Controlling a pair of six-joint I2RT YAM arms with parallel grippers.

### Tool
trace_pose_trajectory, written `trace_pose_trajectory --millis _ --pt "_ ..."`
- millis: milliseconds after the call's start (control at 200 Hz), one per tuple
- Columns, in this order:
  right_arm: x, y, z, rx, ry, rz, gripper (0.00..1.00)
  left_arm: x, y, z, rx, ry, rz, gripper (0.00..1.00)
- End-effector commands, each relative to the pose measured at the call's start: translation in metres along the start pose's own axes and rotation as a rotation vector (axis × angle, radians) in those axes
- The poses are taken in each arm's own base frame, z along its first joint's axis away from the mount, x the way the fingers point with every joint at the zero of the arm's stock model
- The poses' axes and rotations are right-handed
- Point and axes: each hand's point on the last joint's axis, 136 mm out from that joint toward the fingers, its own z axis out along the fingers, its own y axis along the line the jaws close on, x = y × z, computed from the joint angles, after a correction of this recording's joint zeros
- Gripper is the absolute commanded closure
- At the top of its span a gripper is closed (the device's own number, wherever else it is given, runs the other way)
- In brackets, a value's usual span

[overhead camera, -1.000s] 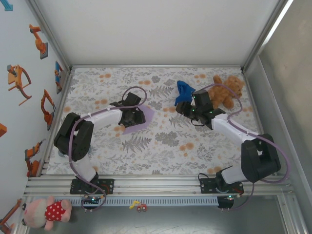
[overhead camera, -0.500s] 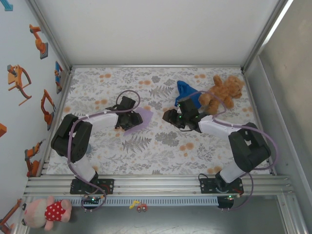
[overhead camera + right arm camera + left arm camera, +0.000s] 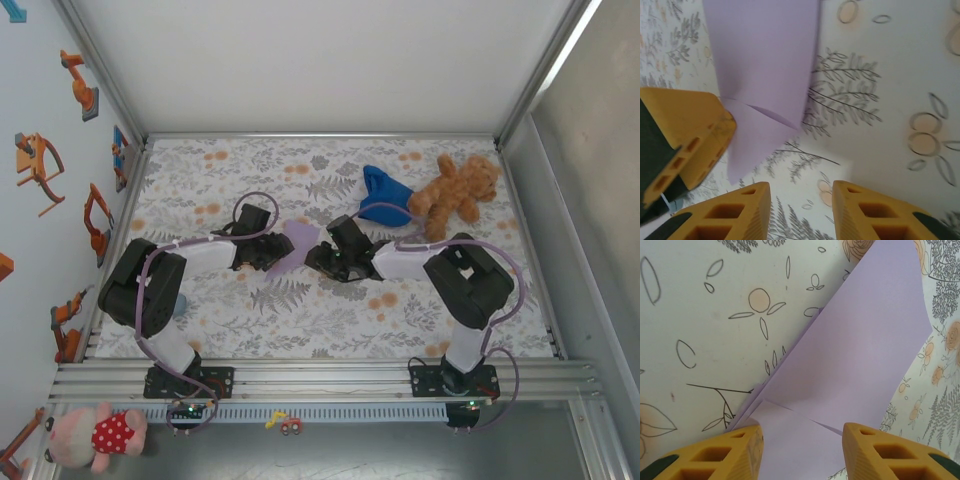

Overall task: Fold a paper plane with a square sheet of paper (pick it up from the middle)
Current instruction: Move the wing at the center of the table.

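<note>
The lavender sheet of paper [image 3: 297, 240] lies on the flowered bench [image 3: 200, 180] near its middle, between my two grippers. It is partly folded, with a crease and stacked edges along one side. My left gripper [image 3: 800, 432] sits low over the sheet's near end. Its yellow fingers stand apart on either side of the paper and clamp nothing. My right gripper [image 3: 801, 192] is just beside the sheet's other edge. Its jaws are also apart, with bare bench between them, and in that wrist view a finger of the left gripper touches the paper. A second ago the right gripper was up by the blue cloth [image 3: 383, 190] and the brown teddy bear [image 3: 455, 190]. It has since swung left across the bench to the sheet, and the cloth now lies uncovered beside the bear. The left arm has stayed almost in place, only turning its gripper a little.
</note>
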Motion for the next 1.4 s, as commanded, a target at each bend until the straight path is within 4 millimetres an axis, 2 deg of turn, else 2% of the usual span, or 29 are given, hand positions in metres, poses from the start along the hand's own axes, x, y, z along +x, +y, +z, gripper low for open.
trace_pose_trajectory --millis 0,366,656,896,1107,1282,1392 --pt "-0.01 0.015 0.005 -0.038 -0.029 0.032 0.65 0.025 0.028 0.005 -0.079 0.091 -0.055 0.54" --pt "-0.015 0.006 0.022 -0.019 -0.032 0.084 0.7 0.023 0.031 0.003 -0.099 0.083 -0.046 0.6" --pt "-0.031 0.021 0.029 -0.117 -0.067 0.101 0.77 0.02 0.029 0.0 -0.095 0.077 -0.036 0.63" --pt "-0.037 0.027 0.025 -0.14 -0.087 0.096 0.83 0.015 0.019 -0.009 -0.075 0.063 -0.007 0.63" --pt "-0.042 0.031 0.014 -0.158 -0.123 0.093 0.98 0.01 0.008 -0.024 -0.041 0.02 0.053 0.6" --pt "-0.04 0.032 0.0 -0.164 -0.142 0.085 1.0 0.012 -0.006 -0.042 0.007 -0.062 0.191 0.54" --pt "-0.037 0.027 -0.012 -0.15 -0.152 0.089 1.0 0.02 -0.018 -0.053 0.001 -0.127 0.334 0.51"
